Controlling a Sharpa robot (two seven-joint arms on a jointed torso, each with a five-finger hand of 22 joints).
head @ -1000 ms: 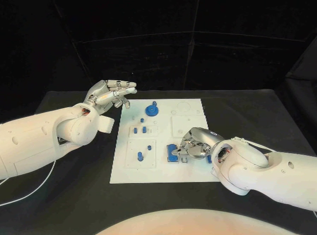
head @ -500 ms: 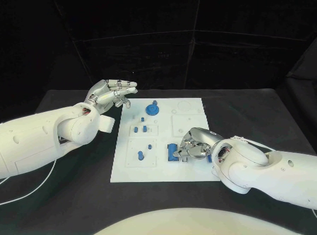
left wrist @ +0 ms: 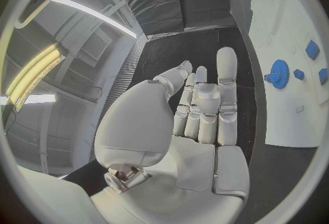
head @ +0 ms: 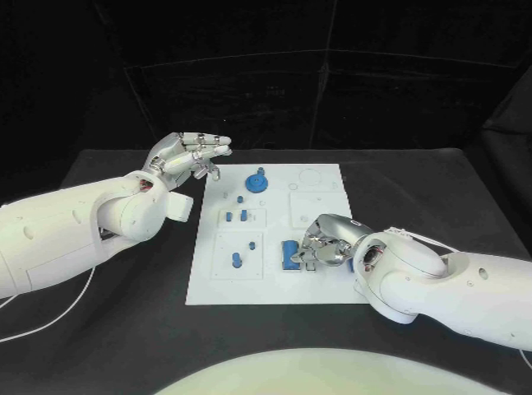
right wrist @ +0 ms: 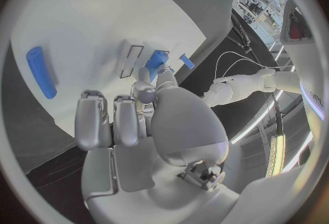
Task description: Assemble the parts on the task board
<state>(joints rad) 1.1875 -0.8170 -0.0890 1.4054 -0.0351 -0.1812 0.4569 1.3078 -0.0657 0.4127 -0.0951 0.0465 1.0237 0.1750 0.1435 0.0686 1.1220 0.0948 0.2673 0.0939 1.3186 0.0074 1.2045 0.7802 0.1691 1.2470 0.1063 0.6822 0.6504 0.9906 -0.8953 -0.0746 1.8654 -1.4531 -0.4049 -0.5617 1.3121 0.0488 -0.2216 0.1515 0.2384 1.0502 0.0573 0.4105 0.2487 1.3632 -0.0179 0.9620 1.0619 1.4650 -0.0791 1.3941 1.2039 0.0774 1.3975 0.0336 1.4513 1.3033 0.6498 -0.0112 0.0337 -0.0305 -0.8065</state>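
Right hand (head: 321, 243) sits low on the white task board (head: 266, 284) at centre frame, fingers curled onto a blue part (head: 293, 253) — seemingly seating it — while the left hand (head: 185, 156), fingers apart and empty, hovers upper left off the board's edge, clear of the work.

The white task board (head: 266, 284) lies flat in the middle of the black tabletop (head: 455, 197), long side running from near edge to far edge. A blue gear (head: 256, 183) stands near its far-left corner. Small blue pegs (head: 236, 216) stand mid-left; a blue oblong part (head: 236, 262) lies nearer. A blue block (head: 290, 251) sits toward the near-right.
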